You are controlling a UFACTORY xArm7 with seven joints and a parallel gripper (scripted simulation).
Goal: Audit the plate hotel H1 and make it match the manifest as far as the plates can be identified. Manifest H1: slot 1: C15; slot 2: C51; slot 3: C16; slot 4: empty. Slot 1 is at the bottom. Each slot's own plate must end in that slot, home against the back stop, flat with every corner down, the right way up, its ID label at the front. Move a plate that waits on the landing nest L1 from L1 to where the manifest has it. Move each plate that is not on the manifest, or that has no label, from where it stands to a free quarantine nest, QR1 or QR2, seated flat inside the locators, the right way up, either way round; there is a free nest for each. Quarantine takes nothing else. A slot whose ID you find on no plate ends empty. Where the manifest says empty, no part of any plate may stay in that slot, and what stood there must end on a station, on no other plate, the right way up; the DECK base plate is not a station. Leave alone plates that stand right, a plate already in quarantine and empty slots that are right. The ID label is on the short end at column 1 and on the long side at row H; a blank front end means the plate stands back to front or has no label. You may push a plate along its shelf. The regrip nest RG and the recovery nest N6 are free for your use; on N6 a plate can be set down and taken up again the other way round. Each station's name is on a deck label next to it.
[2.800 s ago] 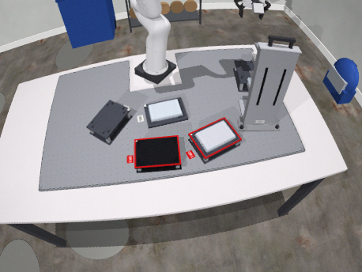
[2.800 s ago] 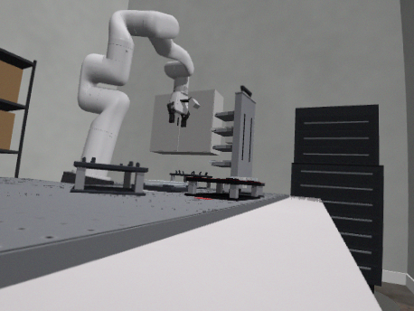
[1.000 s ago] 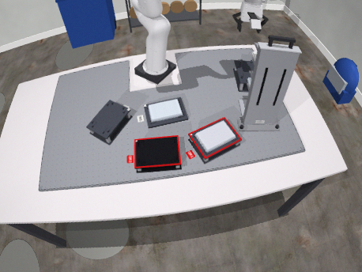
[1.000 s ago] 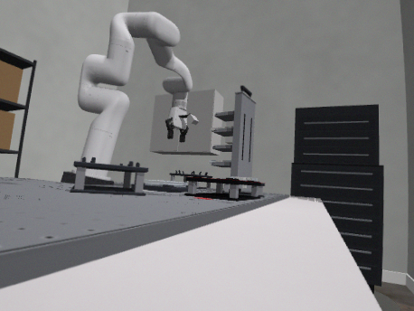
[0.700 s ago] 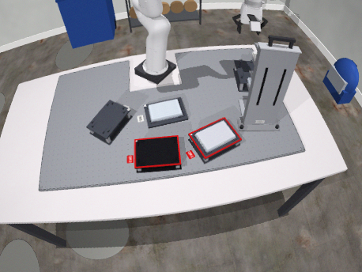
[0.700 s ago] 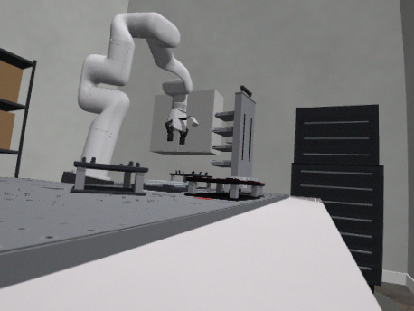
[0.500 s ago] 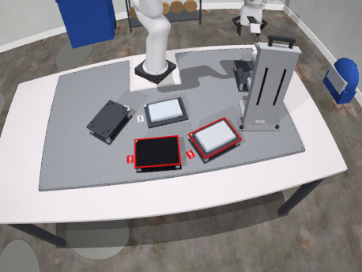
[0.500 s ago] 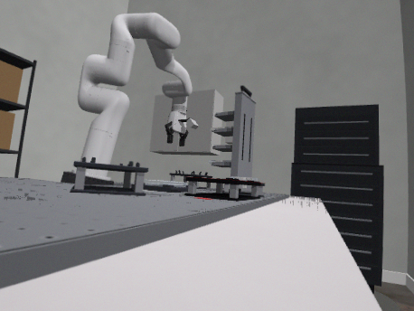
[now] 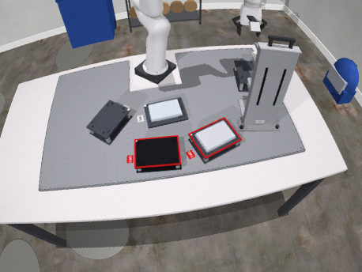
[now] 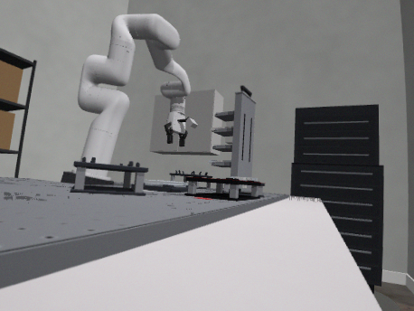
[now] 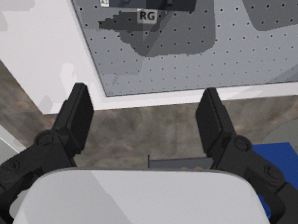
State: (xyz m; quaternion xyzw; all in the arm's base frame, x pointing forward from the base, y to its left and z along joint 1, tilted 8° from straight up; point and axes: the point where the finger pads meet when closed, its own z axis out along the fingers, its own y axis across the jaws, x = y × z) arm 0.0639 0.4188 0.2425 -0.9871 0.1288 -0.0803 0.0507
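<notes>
My gripper (image 9: 249, 28) (image 10: 175, 141) (image 11: 145, 98) is open and empty. It hangs high over the back edge of the table, behind the plate hotel H1 (image 9: 273, 79) (image 10: 243, 136). The hotel is a grey tower with a black handle. Its shelves (image 10: 223, 131) stick out on the side away from the top camera, and I cannot tell what lies in them. One pale plate (image 9: 166, 110) sits on a grey nest in the middle of the deck. Another pale plate (image 9: 214, 136) sits in a red-framed nest. A second red-framed nest (image 9: 157, 151) is black and empty.
A dark raised nest (image 9: 108, 119) (image 10: 109, 168) stands at the deck's left. The RG label (image 11: 146, 16) lies on the grey deck (image 11: 150, 55) below my fingers, beside a dark nest (image 9: 243, 73) next to the hotel. The arm's base (image 9: 155, 71) stands at the back centre.
</notes>
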